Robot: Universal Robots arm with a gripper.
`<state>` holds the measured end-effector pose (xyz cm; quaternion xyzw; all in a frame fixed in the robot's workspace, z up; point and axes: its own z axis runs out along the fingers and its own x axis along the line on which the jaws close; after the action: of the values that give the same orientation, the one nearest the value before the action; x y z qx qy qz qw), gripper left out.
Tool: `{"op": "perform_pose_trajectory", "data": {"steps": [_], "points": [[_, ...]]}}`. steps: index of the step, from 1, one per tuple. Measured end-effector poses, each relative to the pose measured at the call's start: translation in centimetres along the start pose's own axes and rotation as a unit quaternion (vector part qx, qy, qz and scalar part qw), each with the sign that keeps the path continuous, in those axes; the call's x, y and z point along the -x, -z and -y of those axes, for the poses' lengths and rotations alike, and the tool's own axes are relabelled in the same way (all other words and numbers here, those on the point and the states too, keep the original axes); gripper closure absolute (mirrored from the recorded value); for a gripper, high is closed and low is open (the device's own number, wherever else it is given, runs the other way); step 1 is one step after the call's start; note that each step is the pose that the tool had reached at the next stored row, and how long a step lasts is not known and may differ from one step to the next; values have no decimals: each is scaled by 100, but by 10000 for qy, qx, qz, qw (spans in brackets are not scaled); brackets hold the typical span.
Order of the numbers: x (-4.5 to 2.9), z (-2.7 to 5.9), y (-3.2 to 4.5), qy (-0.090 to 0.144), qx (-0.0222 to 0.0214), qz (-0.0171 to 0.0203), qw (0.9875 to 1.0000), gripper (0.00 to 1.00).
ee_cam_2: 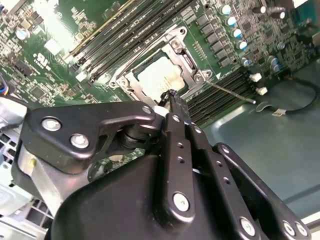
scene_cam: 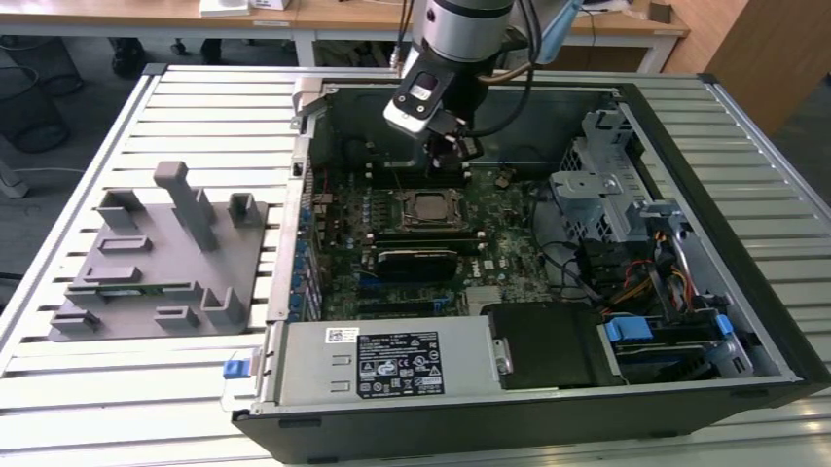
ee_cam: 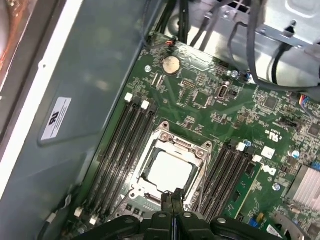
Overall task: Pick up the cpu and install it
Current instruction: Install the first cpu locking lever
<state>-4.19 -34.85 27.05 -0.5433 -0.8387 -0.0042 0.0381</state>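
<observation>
The cpu lies flat in the open socket on the green motherboard inside the computer case. Its pale silver lid shows in both wrist views, ringed by the metal socket frame. My gripper hangs above the board just beyond the socket, toward the case's far wall. In both wrist views its black fingers are pressed together with nothing between them, and the tips sit at the cpu's edge. A thin socket lever sticks out beside the frame.
Memory slots flank the socket on both sides. On the exterior view's left, a grey fixture with upright blocks stands outside the case. A power supply and black block fill the near side; a drive cage and cables crowd the right.
</observation>
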Motion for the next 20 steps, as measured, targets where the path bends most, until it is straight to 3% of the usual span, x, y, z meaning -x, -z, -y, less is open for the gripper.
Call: {"op": "perform_pose_trajectory", "data": {"steps": [6, 11, 15, 20], "points": [[0, 0, 0, 360, -24, 12, 9993, 89], [0, 0, -1, 746, -51, 26, 9972, 89], [0, 0, -2, 1075, -74, 39, 9942, 89], [0, 2, -5, 1473, -103, 54, 9890, 89]]}}
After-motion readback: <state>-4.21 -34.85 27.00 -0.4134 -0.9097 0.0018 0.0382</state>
